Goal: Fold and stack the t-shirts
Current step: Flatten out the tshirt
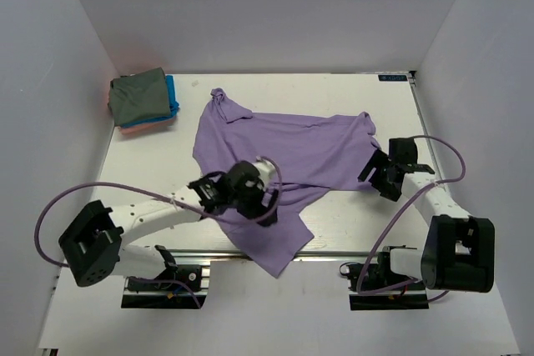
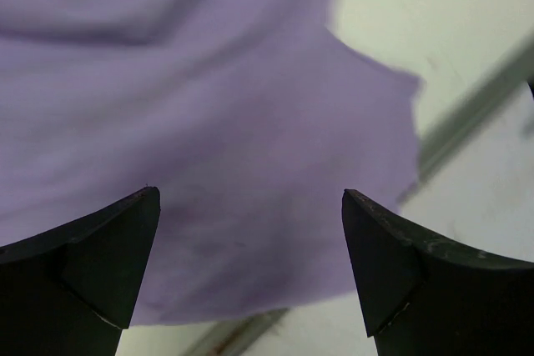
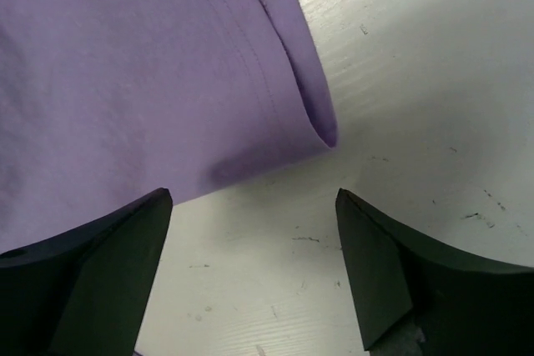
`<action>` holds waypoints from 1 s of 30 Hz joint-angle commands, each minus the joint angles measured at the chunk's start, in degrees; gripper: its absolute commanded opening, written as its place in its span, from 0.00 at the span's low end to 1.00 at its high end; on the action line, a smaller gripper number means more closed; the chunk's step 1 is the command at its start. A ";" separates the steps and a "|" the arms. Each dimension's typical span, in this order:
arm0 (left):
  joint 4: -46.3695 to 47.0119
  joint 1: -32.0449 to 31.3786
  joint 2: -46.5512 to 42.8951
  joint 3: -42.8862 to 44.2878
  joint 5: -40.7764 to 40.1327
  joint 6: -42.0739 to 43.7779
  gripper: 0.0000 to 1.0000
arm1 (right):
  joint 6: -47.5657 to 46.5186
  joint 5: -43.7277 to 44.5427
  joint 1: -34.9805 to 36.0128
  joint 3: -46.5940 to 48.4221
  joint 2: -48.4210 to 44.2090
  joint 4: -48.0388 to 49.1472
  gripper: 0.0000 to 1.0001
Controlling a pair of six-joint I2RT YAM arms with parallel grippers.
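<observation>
The lavender-purple t-shirt (image 1: 288,152) lies crumpled and spread across the middle of the table, and one corner hangs over the near edge. My left gripper (image 1: 269,199) is open and empty just above the shirt's near part. In the left wrist view the cloth (image 2: 209,122) fills the space between the open fingers (image 2: 113,260). My right gripper (image 1: 377,174) is open and empty at the shirt's right edge. In the right wrist view the hem corner (image 3: 321,127) lies just ahead of it on bare table. The folded olive-grey (image 1: 138,96), bright blue (image 1: 172,95) and salmon-pink (image 1: 148,127) shirts are stacked at the back left.
White walls enclose the table on the left, back and right. The near table edge has a metal rail (image 1: 359,254), which also shows in the left wrist view (image 2: 467,118). A purple cable loops from each arm.
</observation>
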 commanded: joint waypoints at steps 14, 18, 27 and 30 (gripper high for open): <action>2.08 -22.95 10.22 1.23 2.50 0.28 0.91 | 3.92 0.87 -0.17 1.04 12.29 10.11 0.00; 3.31 -24.00 15.13 0.70 3.03 0.28 0.66 | 3.23 -0.10 0.09 3.23 9.84 8.89 0.00; 3.22 -24.53 18.84 1.22 1.28 0.28 0.00 | 0.76 -5.99 0.01 19.91 6.49 4.05 0.00; 1.83 -24.53 18.84 1.23 0.23 0.89 0.00 | 0.68 -5.90 0.01 26.87 13.16 1.06 0.00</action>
